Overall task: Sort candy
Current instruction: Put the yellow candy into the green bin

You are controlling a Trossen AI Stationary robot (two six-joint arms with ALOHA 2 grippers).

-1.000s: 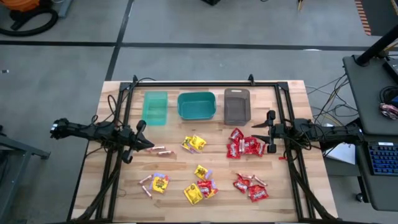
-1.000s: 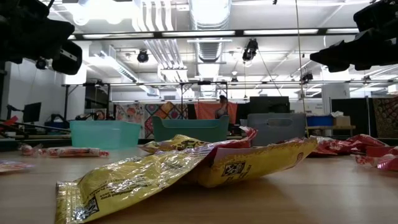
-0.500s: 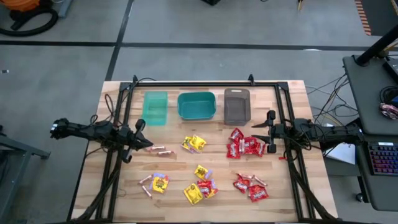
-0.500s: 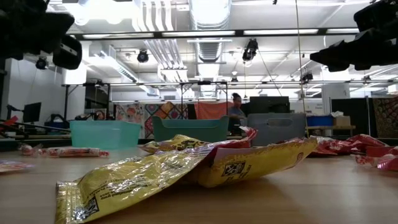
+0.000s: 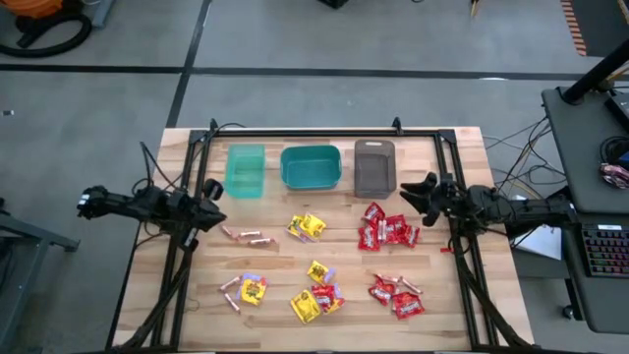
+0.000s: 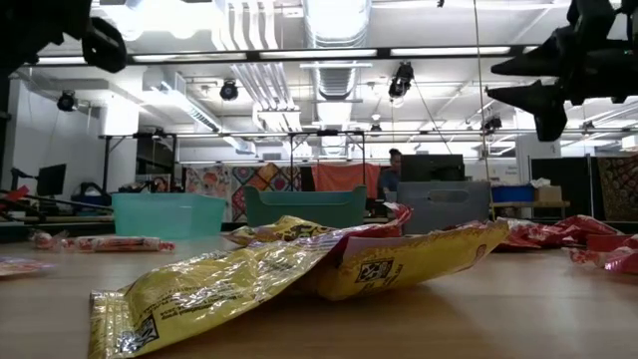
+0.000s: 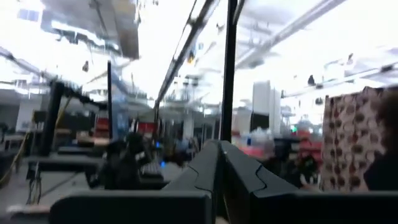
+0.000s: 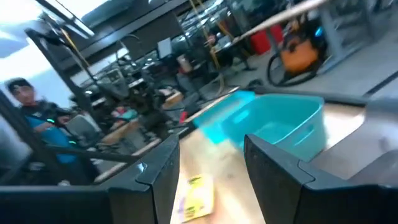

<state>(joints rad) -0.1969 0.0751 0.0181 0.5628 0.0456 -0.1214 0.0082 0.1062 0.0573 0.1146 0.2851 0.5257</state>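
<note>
Candy (image 5: 313, 228) lies scattered over the front half of the desk (image 5: 462, 295), none of it in a bin. Red packets (image 5: 386, 232) cluster toward my right side, with a smaller red group (image 5: 396, 295) nearer the front edge. Yellow packets (image 5: 307, 227) sit mid-desk, more of them further forward, mixed with a red one (image 5: 316, 295). Pinkish-tan sticks (image 5: 247, 237) lie toward my left side; a few more (image 5: 232, 286) sit beside a yellow packet near the front left.

Low view: a crumpled yellow packet (image 6: 289, 274) fills the foreground, dark square print on its wrapper, lettering not readable.

Along the back edge stand three bins in a row: light teal bin (image 5: 246, 169), darker teal bin (image 5: 311, 166), grey-brown bin (image 5: 374, 166). All look empty from above.

My right gripper (image 5: 417, 196) hangs above the desk just beside the grey-brown bin and over the edge of the red cluster, fingers spread, holding nothing. My left gripper (image 5: 212, 189) is raised near the light teal bin, fingers pressed together, nothing pinched.

Beyond the desk, a person (image 6: 392, 172) is behind the bins.
</note>
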